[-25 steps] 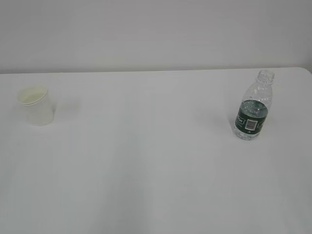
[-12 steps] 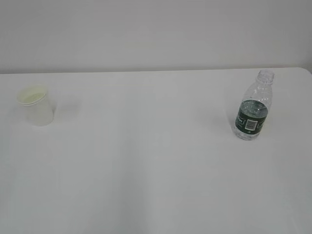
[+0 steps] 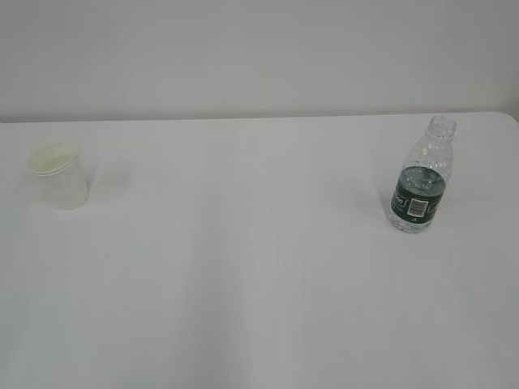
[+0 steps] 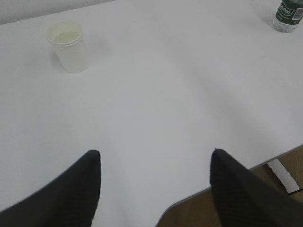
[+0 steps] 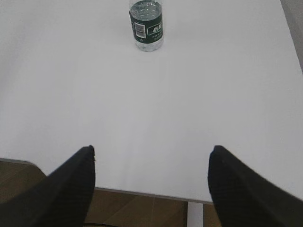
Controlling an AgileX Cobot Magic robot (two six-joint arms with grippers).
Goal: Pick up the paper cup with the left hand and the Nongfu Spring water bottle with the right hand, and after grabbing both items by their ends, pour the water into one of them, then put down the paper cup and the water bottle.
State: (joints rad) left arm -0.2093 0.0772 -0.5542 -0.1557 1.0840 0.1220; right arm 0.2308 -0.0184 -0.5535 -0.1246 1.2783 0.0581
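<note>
Both claws, left (image 4: 154,184) and right (image 5: 151,182), hang spread and empty, unchanged; cup (image 3: 58,176) at nine o'clock and bottle (image 3: 422,178) at three stay put, so grasping hasn't begun.

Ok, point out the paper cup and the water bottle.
paper cup (image 3: 61,182), exterior view, on its white side wall.
water bottle (image 3: 419,198), exterior view, on its dark green label.

Paper cup (image 3: 58,176) left, water bottle (image 3: 422,183) right
</note>
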